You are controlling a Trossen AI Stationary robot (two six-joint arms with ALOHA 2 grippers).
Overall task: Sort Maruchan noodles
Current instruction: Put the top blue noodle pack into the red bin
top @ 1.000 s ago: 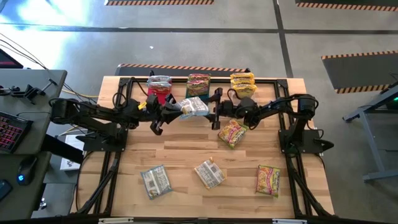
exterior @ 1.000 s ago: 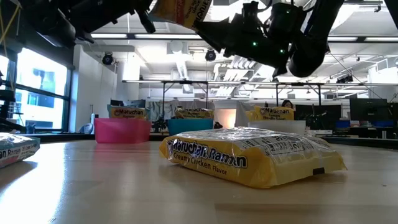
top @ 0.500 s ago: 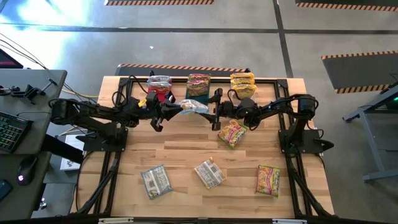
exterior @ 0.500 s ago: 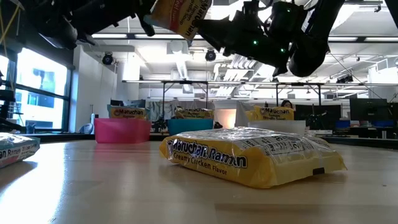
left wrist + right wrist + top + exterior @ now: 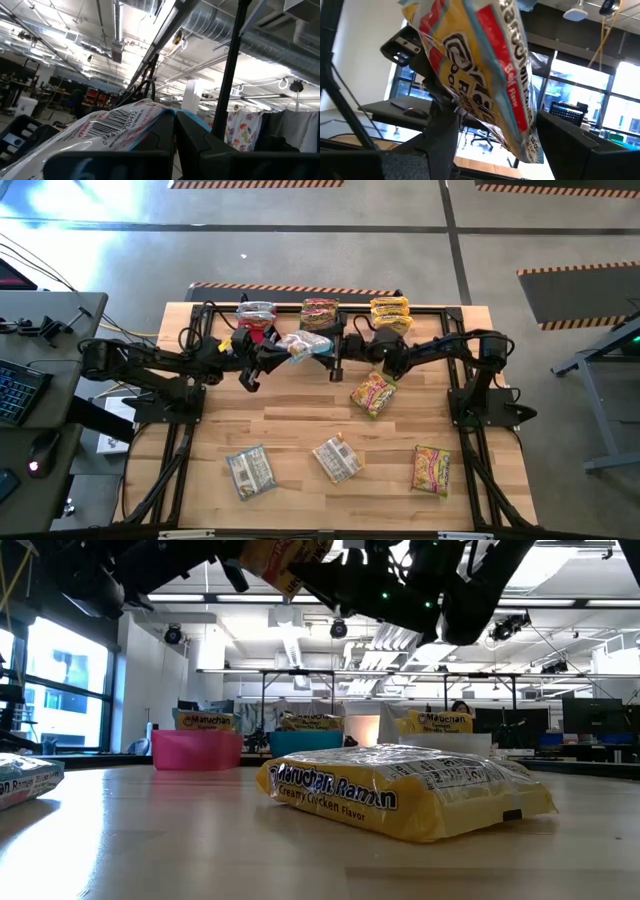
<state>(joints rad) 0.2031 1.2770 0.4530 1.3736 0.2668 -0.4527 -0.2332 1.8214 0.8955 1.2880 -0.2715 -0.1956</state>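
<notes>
Above the table's far half, high view: left gripper [image 5: 268,356] is pinched on a silvery Maruchan packet [image 5: 305,346], held in the air in front of the three bins.
Right gripper, high view: right gripper [image 5: 338,352] sits just beside the held packet's other end, fingers spread.
Bins, high view: pink bin [image 5: 256,317], blue bin [image 5: 319,313] and clear bin [image 5: 390,312] line the far edge, each with packets inside.
Loose packets, high view: yellow packet [image 5: 373,392] lies near the middle; grey packet [image 5: 249,472], second grey packet [image 5: 336,459] and orange-yellow packet [image 5: 431,469] lie along the near side.
Low view: a yellow Creamy Chicken packet [image 5: 400,790] lies flat in front; the held packet [image 5: 283,557] hangs above, between both dark arms.
Left wrist view: dark fingers [image 5: 167,132] are pressed onto the packet's barcode end [image 5: 107,130].
Right wrist view: the packet [image 5: 485,75] hangs tilted between this gripper's open fingers [image 5: 437,140].
</notes>
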